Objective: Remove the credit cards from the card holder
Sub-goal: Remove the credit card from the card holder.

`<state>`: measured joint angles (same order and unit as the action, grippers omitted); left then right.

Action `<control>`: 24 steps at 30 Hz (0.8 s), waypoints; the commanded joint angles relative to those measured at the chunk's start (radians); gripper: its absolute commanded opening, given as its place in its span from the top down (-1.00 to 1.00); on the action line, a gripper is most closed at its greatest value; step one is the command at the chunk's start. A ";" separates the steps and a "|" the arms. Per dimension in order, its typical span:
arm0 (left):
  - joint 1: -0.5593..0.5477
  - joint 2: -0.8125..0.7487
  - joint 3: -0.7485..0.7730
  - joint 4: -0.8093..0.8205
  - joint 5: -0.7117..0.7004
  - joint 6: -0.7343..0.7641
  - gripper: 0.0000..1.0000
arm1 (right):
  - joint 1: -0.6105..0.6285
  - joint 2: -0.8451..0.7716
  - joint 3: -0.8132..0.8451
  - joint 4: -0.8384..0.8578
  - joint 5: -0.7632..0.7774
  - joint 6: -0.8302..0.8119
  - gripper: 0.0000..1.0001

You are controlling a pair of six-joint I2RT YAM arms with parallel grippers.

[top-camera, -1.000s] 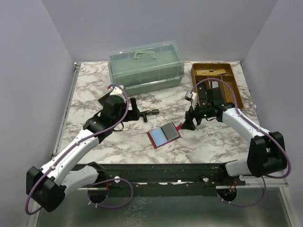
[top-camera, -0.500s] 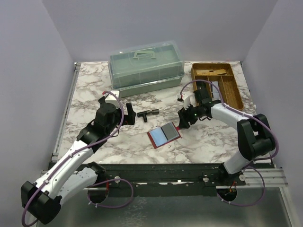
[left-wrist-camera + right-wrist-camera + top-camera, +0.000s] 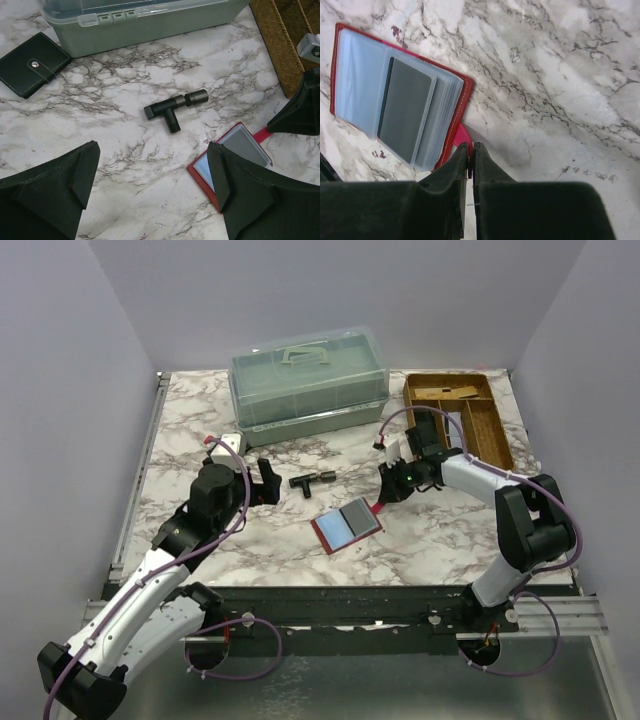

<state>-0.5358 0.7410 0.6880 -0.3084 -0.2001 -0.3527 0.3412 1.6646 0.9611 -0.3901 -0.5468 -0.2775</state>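
Seen from above: red card holder (image 3: 346, 524) open on marble desk (image 3: 190, 420), credit cards (image 3: 355, 517) sleeved inside, right hand (image 3: 381, 500) at its right corner. Left wrist: left hand (image 3: 152, 160) spread wide, hovering left of card holder. Right wrist: fingers pressed together, pinching holder's closure tab (image 3: 461, 135).

Card holder (image 3: 346, 525) mid-table; fitting (image 3: 312, 479) near at 11 o'clock; box (image 3: 308, 380) behind at 12; tray (image 3: 458, 418) at 2 o'clock
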 commanded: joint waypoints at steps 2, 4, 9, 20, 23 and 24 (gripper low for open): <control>0.013 -0.022 -0.009 0.000 -0.031 0.011 -0.93 | 0.002 0.012 0.080 0.051 0.099 0.040 0.88; 0.013 -0.029 -0.011 0.000 -0.037 0.011 -0.93 | -0.003 0.022 0.101 0.076 0.152 0.046 0.97; 0.016 -0.035 -0.011 0.000 -0.039 0.012 -0.93 | -0.044 0.092 0.180 0.135 0.274 0.028 1.00; 0.046 0.023 -0.010 0.000 0.008 -0.020 -0.97 | -0.085 0.256 0.386 0.237 0.406 0.044 0.99; 0.080 0.073 -0.002 -0.003 0.030 -0.033 -0.96 | -0.098 0.238 0.387 0.232 0.377 0.057 0.86; 0.096 0.089 -0.001 -0.004 0.039 -0.041 -0.96 | -0.099 0.223 0.383 0.227 0.367 0.061 0.68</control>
<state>-0.4866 0.7773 0.6834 -0.3084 -0.2050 -0.3645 0.2531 1.9095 1.3235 -0.1932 -0.1909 -0.2359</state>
